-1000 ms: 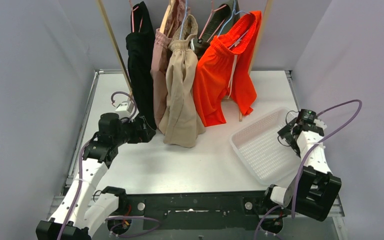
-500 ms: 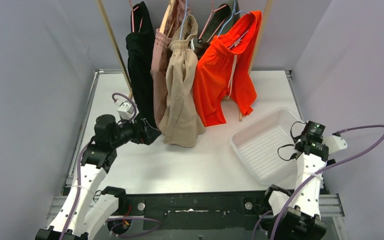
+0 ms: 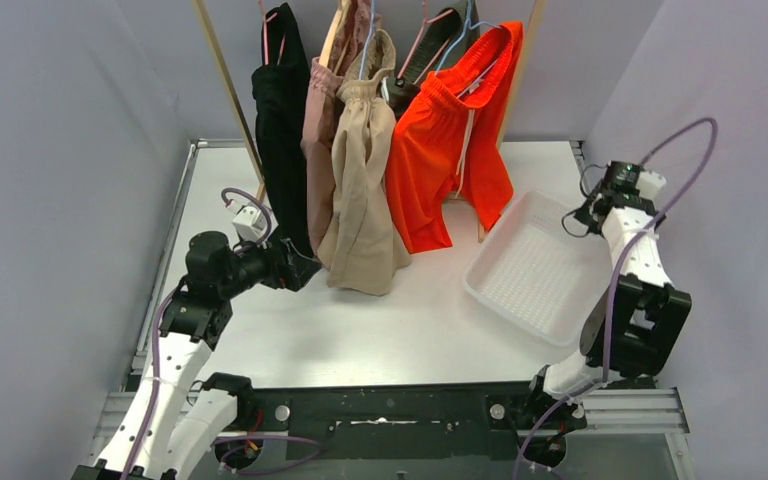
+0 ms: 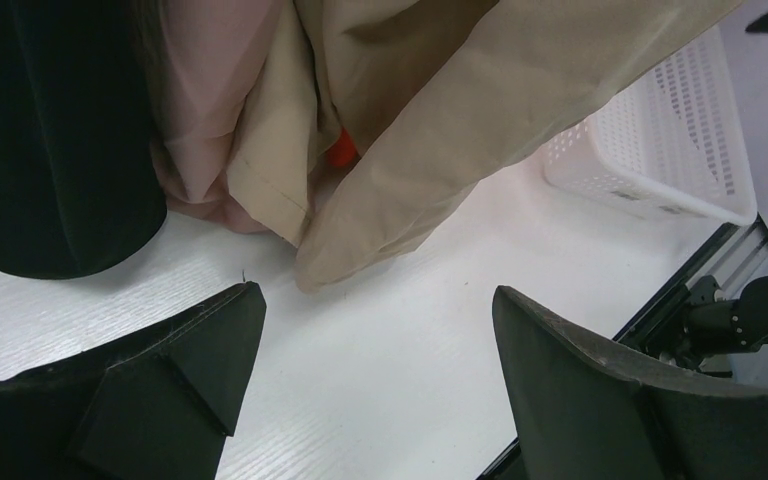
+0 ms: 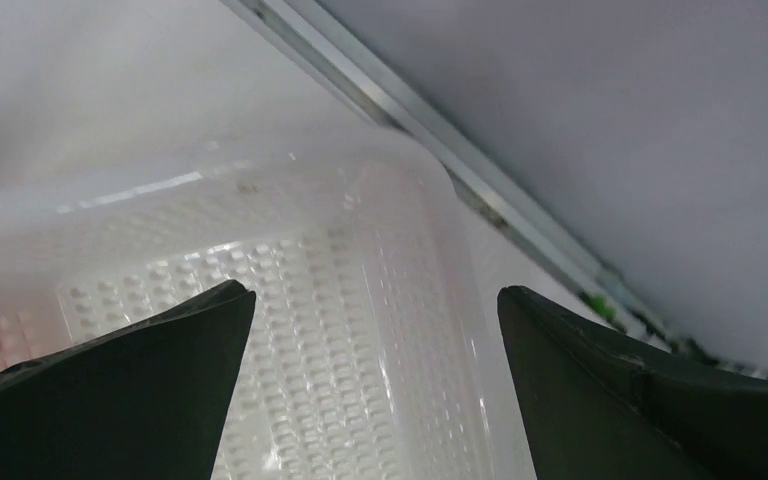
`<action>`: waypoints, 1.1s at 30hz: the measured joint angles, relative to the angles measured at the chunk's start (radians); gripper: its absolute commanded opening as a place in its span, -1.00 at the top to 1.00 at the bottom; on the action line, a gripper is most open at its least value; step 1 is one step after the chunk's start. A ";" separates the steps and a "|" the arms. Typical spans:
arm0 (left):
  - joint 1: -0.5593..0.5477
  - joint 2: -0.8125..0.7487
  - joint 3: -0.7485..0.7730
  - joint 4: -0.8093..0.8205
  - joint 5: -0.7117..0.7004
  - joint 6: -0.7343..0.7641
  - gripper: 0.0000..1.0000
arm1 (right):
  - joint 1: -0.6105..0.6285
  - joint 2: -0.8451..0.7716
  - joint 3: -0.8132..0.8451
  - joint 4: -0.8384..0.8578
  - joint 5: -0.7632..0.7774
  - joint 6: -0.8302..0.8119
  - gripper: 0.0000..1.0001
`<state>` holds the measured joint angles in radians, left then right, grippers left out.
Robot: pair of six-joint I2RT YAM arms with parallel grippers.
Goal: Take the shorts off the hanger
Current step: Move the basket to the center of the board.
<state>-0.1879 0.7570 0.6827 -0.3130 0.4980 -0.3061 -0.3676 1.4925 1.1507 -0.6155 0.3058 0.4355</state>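
Observation:
Several shorts hang on hangers from a rail at the back: a dark pair, a dusty pink pair, a beige pair and a bright orange pair. My left gripper is open and empty, well above the table, just short of the beige and dark hems. In the left wrist view the beige hem, pink fabric and dark fabric hang just beyond the open gripper. My right gripper is open and empty over the basket's far right rim.
A white perforated basket lies on the table at the right, also seen in the left wrist view. Wooden rack posts stand at the back. Grey walls close in on both sides.
My right arm swung from the basket's near right side up to its far right corner, and the basket shifted slightly back. My left gripper edged a little closer to the hems.

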 measured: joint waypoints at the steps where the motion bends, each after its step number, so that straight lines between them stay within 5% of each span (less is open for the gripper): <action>1: 0.000 -0.002 0.000 0.000 -0.002 0.000 -0.71 | 0.025 0.044 0.064 0.003 0.021 -0.036 -0.96; 7: 0.000 -0.018 -0.002 -0.004 -0.025 0.001 -0.70 | 0.197 0.121 0.235 -0.031 0.181 -0.121 -0.96; 16: 0.000 -0.037 -0.002 -0.028 -0.186 0.000 -0.71 | 0.678 -0.180 0.048 -0.040 0.056 0.069 -0.97; 23: 0.002 -0.059 -0.002 -0.078 -0.328 -0.002 -0.71 | 0.932 0.060 0.131 -0.124 0.182 0.207 -0.95; 28: 0.002 -0.074 -0.002 -0.087 -0.365 -0.003 -0.71 | 0.996 0.201 0.068 -0.258 0.301 0.282 -0.96; 33: 0.002 -0.073 -0.002 -0.091 -0.381 -0.004 -0.71 | 0.893 0.113 -0.058 -0.312 0.340 0.317 -0.96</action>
<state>-0.1860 0.6838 0.6807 -0.4042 0.1173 -0.3103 0.5259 1.6058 1.0927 -0.9276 0.6456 0.7528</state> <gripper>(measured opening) 0.851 0.982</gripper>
